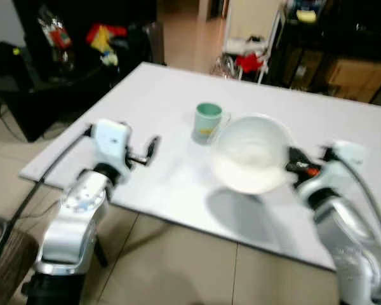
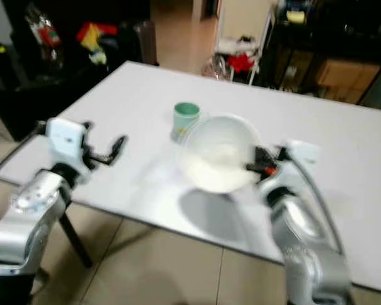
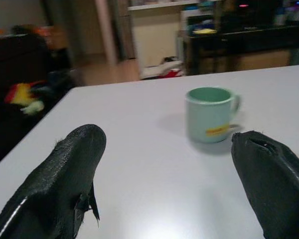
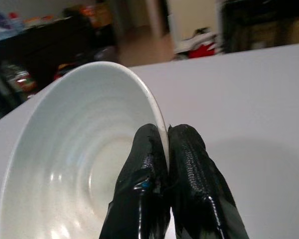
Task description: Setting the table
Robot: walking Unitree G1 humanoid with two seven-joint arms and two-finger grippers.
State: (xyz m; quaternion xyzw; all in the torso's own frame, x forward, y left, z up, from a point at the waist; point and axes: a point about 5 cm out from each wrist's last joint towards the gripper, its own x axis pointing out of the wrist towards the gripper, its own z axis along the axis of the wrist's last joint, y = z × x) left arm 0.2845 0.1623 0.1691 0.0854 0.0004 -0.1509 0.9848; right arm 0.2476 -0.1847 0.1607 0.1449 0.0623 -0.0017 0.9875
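Note:
My right gripper (image 1: 291, 160) is shut on the rim of a white bowl (image 1: 251, 152) and holds it above the white table (image 1: 159, 95), casting a shadow below. In the right wrist view the two fingers (image 4: 182, 164) pinch the bowl's rim (image 4: 157, 117). A green mug (image 1: 207, 122) with a yellow mark stands on the table just left of the bowl. My left gripper (image 1: 149, 152) hovers over the table's near left part, open and empty. The mug (image 3: 209, 114) sits ahead between the left fingers (image 3: 70, 174).
Dark furniture with coloured items (image 1: 98, 38) stands beyond the table's left side. A white rack with red cloth (image 1: 249, 57) is behind the table. Tiled floor (image 1: 178, 260) lies below the near table edge.

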